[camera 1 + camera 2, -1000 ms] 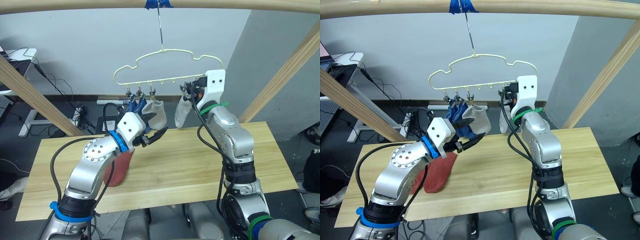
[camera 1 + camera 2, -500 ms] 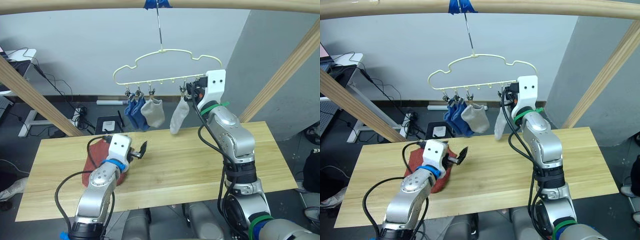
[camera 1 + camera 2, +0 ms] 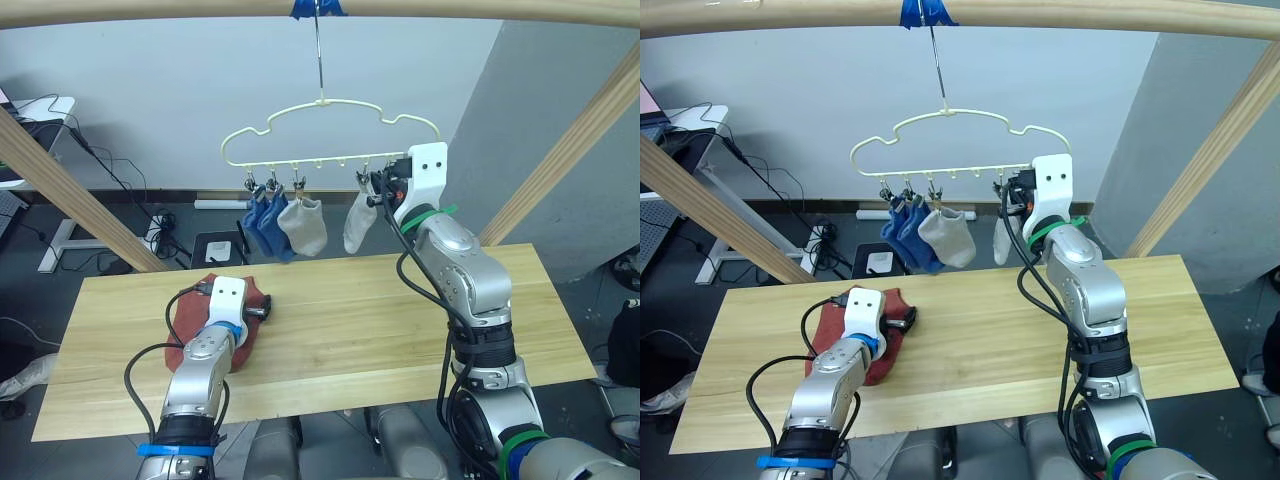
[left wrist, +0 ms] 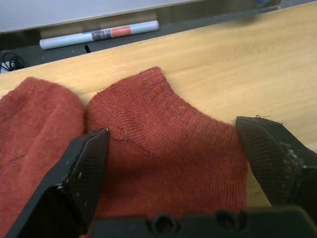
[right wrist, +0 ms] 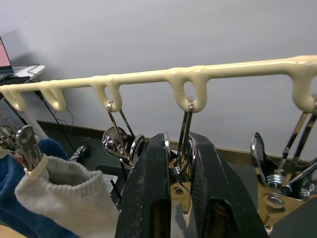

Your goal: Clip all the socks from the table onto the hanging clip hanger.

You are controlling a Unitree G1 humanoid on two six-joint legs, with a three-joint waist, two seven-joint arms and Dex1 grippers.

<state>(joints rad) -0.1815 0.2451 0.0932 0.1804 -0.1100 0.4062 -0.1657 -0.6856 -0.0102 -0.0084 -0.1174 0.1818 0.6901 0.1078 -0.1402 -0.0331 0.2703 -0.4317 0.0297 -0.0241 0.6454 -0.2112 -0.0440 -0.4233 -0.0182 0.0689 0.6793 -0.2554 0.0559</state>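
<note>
Two rust-red socks [image 4: 158, 148] lie side by side on the left part of the table [image 3: 400, 340]. My left gripper [image 4: 173, 163] rests low on them, open, one finger [image 4: 84, 168] on each side of the nearer sock. The pale yellow-green clip hanger [image 3: 320, 130] hangs above the table's far edge. Two blue socks [image 3: 262, 222] and a light grey sock [image 3: 303, 225] are clipped near its left end, and a second grey sock [image 3: 357, 222] hangs further right. My right gripper [image 5: 181, 173] is raised at the hanger, shut on a metal clip [image 5: 184, 148] beside that sock.
A thick wooden frame bar [image 3: 450, 8] runs overhead, carrying the hanger's hook. Slanted wooden posts [image 3: 570, 140] stand at both ends of the table. Cables and a tube lie on the floor behind. Bare planks stretch to the right of the red socks.
My left arm came down from beside the hanging socks to the table and now rests open over the red socks. The hanger swung slightly left. The right gripper stayed on its clip.
</note>
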